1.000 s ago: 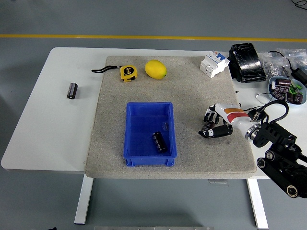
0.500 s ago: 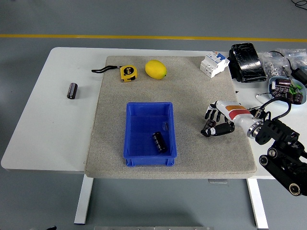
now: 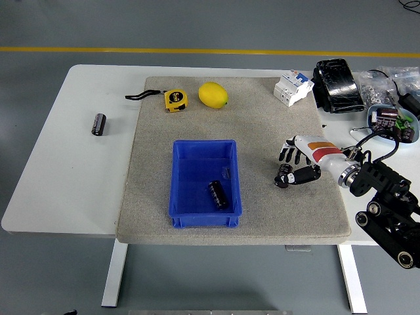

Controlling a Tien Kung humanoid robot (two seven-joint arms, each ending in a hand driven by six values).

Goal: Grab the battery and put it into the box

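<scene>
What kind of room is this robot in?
Probably a workshop or robot test lab. The floor is plain grey with a yellow line painted across it, and the white table holds a tape measure, a circuit breaker and a blue parts box.

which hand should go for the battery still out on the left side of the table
Probably the left: that battery lies on the bare table far left of the blue box. The only hand visible, the right hand, holds a black cylinder over the mat's right side.
</scene>
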